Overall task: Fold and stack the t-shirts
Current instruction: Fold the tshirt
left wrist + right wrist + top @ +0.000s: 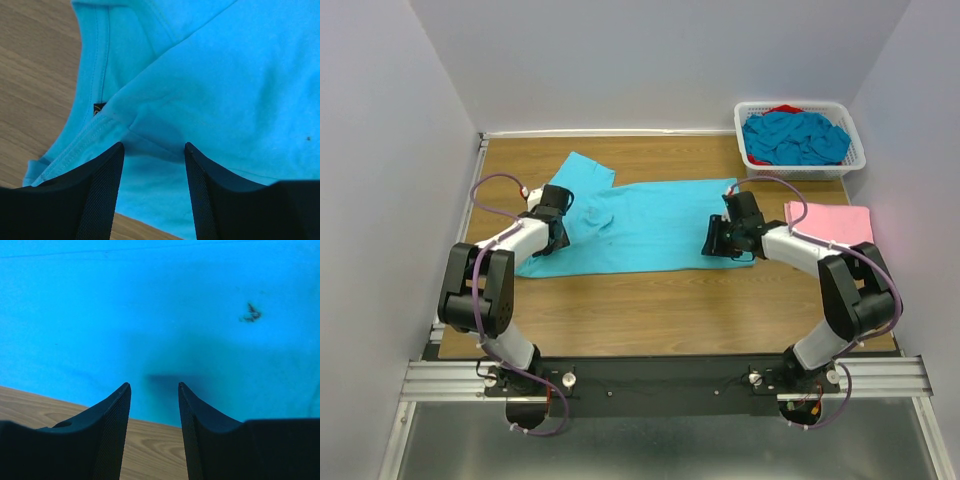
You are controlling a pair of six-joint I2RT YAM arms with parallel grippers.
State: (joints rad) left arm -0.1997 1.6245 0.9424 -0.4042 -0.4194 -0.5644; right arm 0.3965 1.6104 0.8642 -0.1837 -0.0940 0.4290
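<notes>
Both jaws-apart: L gripper over turquoise t-shirt neck, R gripper at its near edge; contact unclear.

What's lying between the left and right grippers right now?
Only the spread turquoise t-shirt spans the stretch from left gripper to right gripper; the top view shows nothing else there.

Three lots of t-shirts on the desk, as we see them.
One turquoise t-shirt lies spread flat mid-desk (the only one laid out), a sleeve jutting toward the far left. A pink t-shirt sits folded near the right edge. More turquoise shirts lie crumpled in the white basket at the far right corner.
</notes>
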